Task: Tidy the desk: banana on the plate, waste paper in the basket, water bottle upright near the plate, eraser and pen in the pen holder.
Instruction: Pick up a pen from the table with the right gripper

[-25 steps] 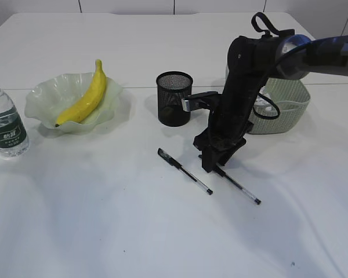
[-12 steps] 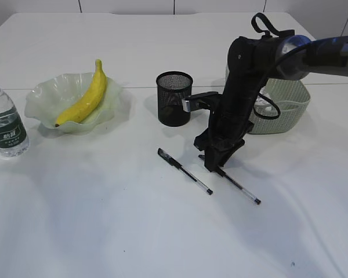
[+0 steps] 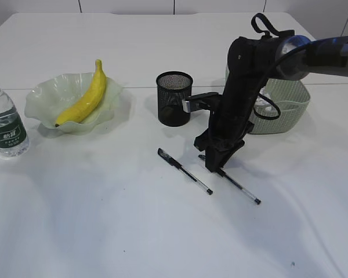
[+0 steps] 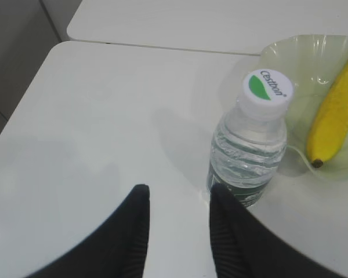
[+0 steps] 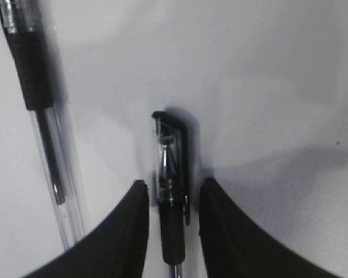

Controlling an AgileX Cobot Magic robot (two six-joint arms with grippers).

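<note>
Since a second ago the right gripper (image 3: 213, 164) has stayed in place over the right pen (image 5: 173, 191) and its fingers (image 5: 126, 231) have narrowed; they now hug the pen's barrel, which lies on the table (image 3: 104, 220) between them. The second pen (image 3: 184, 171) lies just left. The left gripper (image 4: 177, 231) hangs part-open, empty, beside the upright bottle (image 4: 249, 145).

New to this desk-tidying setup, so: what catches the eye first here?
The black right arm's gripper pressed down over a pen at the table's centre, a second pen just to its left. Far left, a yellow banana lies in the plate beside an upright water bottle.
</note>
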